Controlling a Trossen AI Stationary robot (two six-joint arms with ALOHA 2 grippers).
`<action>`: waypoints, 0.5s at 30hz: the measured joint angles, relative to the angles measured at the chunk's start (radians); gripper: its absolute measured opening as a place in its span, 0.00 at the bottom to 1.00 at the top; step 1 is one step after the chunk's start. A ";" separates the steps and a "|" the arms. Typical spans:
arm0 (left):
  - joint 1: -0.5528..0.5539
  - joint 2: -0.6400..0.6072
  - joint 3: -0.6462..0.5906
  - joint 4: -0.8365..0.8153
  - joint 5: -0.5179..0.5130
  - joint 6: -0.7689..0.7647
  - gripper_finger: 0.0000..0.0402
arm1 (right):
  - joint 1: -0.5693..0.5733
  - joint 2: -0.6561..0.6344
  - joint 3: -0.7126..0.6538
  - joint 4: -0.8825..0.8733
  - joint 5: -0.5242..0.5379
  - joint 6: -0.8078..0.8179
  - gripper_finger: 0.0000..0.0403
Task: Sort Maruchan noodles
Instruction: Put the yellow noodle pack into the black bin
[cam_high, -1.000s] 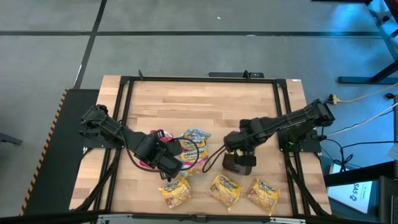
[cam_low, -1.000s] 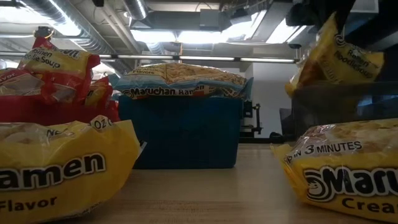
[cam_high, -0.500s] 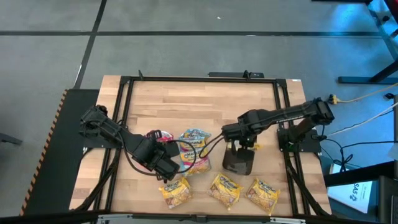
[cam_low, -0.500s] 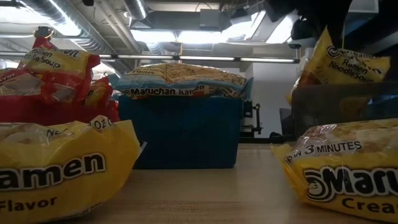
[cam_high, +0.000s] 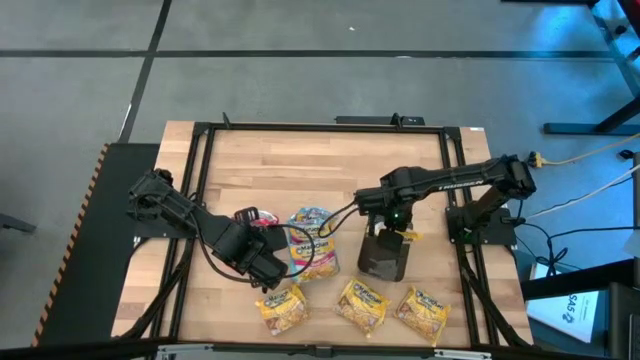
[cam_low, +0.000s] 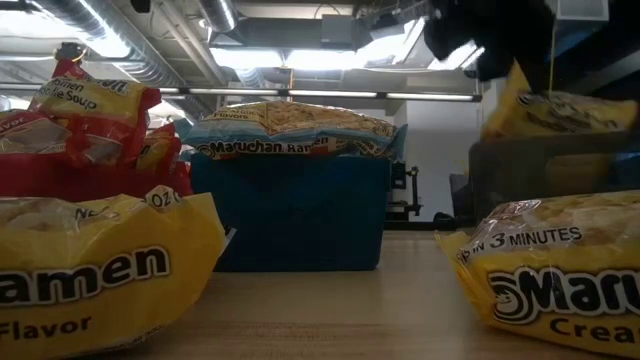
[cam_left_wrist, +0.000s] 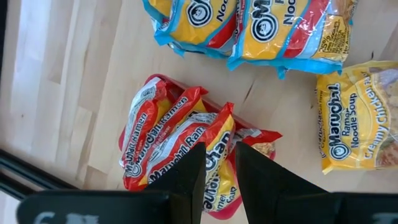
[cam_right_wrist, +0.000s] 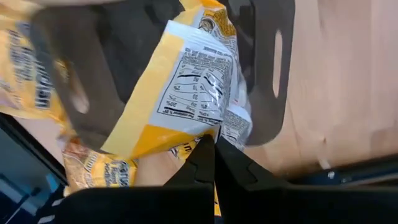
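Bench (cam_high: 330, 160), wood-topped, both arms at work; landmark: dark grey tray (cam_high: 384, 256).

Item: yellow Maruchan packet (cam_right_wrist: 183, 87), pinched at one edge by the right claw (cam_high: 392, 222), fingers fully together on it, hanging directly over the dark grey tray and partly in it.

Item: three yellow packets (cam_high: 362, 304) lying loose in a row on the bench, on the near side of the tray.

Item: blue-edged packets (cam_high: 314, 240) heaped just left of the tray.

Item: red packets (cam_left_wrist: 180, 149) further left again; left claw (cam_left_wrist: 219, 163) hovers above them, fingers narrowly parted, nothing held.

Risk: the held packet, caught only by its edge, may slip out, or drape over the tray wall on release. The left claw's narrow gap may snag two overlapping red wrappers at once.
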 joint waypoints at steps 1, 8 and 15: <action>0.000 0.000 0.000 0.000 -0.004 0.000 0.20 | -0.008 0.000 -0.024 0.000 -0.008 0.000 0.00; 0.000 0.000 0.000 0.000 -0.005 0.036 0.20 | -0.048 0.001 -0.142 0.038 -0.033 -0.020 0.00; 0.001 0.000 0.000 0.000 -0.004 0.053 0.20 | -0.063 0.001 -0.150 0.082 -0.040 -0.065 0.00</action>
